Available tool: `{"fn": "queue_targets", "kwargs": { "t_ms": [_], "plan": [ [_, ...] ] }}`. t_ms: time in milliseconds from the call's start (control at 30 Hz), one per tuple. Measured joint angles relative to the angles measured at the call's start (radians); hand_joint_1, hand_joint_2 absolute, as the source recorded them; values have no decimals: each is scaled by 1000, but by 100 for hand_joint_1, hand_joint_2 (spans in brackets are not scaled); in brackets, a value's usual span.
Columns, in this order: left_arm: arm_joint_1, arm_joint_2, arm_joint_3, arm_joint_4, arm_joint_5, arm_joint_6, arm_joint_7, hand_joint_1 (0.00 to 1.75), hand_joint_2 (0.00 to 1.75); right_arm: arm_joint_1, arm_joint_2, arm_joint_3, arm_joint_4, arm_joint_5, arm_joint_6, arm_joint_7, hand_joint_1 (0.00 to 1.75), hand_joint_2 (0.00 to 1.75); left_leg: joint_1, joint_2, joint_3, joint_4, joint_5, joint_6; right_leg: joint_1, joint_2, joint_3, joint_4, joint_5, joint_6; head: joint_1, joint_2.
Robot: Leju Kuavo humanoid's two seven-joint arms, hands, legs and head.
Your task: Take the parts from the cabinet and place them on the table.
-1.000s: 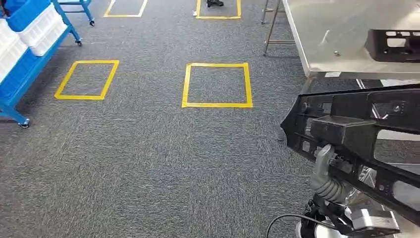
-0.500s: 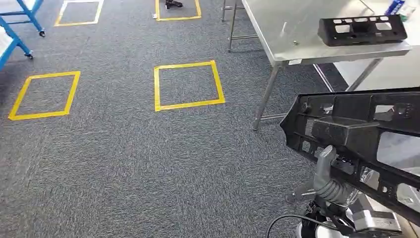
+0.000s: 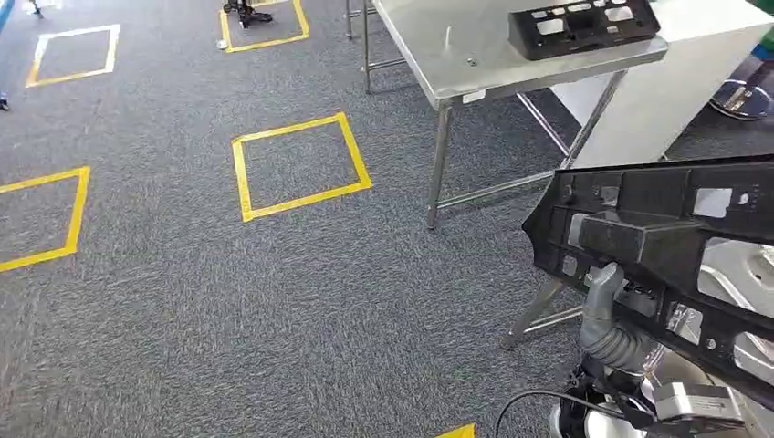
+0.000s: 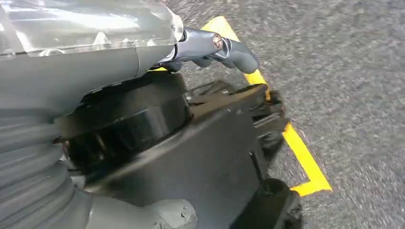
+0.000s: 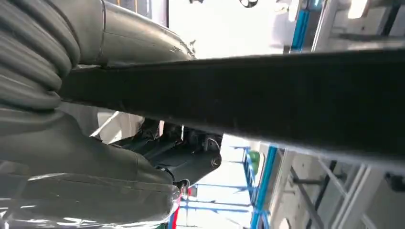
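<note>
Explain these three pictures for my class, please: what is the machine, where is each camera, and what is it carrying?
This is a walking humanoid robot with two silver arms. The wide picture comes from a camera high on its body, looking forward and down at grey carpet marked with yellow tape squares. The right robot hand grips a large black plastic part, a frame with cut-out holes. Ahead stands a steel table with a second black part already lying on it.

The other two pictures come from cameras at the wrists, so they look tilted. The left wrist picture shows the left robot hand hanging over the carpet and holding nothing; the dark shapes beneath are the robot's own body. The right wrist picture shows the carried part as a dark bar, close up.
</note>
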Motion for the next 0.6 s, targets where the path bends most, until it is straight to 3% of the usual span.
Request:
{"fn": "queue_targets", "kwargs": {
  "t_ms": [33,67,100,133,167,267,300,333,367,400,433,467,500,533,600],
  "plan": [
    [0,0,0,0,0,0,0,0,175,0,0,0,0,0,0,0,175,175,0,-2,19,-44,36,3,0,15,1,1,0,0,-1,0],
    [-1,0,0,0,0,0,1,0,175,0,0,0,0,0,0,0,175,175,0,-10,56,-127,87,8,0,31,2,2,0,1,0,0],
    [1,0,0,0,-1,-1,2,0,175,0,0,0,0,0,0,0,175,175,1,-34,98,-224,137,13,0,45,3,4,1,1,0,0],
    [3,0,0,0,-2,-2,2,0,175,0,0,0,0,0,0,0,175,175,2,-97,122,-283,146,18,-3,57,0,5,2,4,0,0],
    [6,-1,0,0,-2,-2,2,0,175,-3,0,0,0,0,2,0,175,175,7,-113,125,-305,146,19,0,70,-6,10,5,11,2,0],
    [5,-1,0,0,-2,-2,2,0,175,0,0,0,-1,0,2,0,175,175,0,-81,127,-307,149,25,-11,107,-19,-2,21,35,0,0],
    [5,-5,0,0,-2,-2,2,0,175,-1,-1,-2,-2,0,-1,0,175,175,13,-63,131,-327,161,36,-6,112,-21,2,19,40,0,0],
    [5,-4,0,0,-2,-2,2,0,175,1,-2,-5,-2,1,-5,-1,175,175,10,-49,134,-333,166,42,0,51,-31,22,0,42,3,0],
    [6,-4,0,0,-2,-2,2,0,175,-5,-2,-6,-1,1,-7,0,175,175,9,-35,134,-335,168,46,1,6,-54,71,-36,44,13,0],
    [9,-4,0,0,-2,-2,2,0,175,-7,-1,-5,-1,1,-8,0,175,175,6,-20,131,-334,168,46,-1,-18,-87,144,-76,47,15,0],
    [11,-4,0,0,-2,-1,3,0,175,-6,-2,-6,-1,1,-8,0,175,175,4,-4,129,-334,168,47,-4,-30,-124,224,-110,51,14,0],
    [12,-3,0,0,-2,-1,3,0,175,-5,-1,-6,0,2,-8,0,175,175,4,10,128,-333,167,47,-6,-33,-149,279,-126,54,15,0],
    [12,-2,0,0,-2,-1,3,0,175,-5,-2,-6,2,2,-9,0,175,175,4,25,128,-333,167,47,-8,-35,-153,290,-118,57,14,0],
    [12,-2,0,0,-2,0,3,0,175,-5,-1,-7,3,2,-11,0,175,175,4,38,128,-332,165,46,-11,-38,-133,253,-88,59,15,0],
    [12,-2,0,0,-2,0,5,0,175,-6,-2,-8,3,4,-11,0,175,175,4,59,132,-330,160,41,-13,-60,-40,92,-8,60,15,0]
  ]
}}
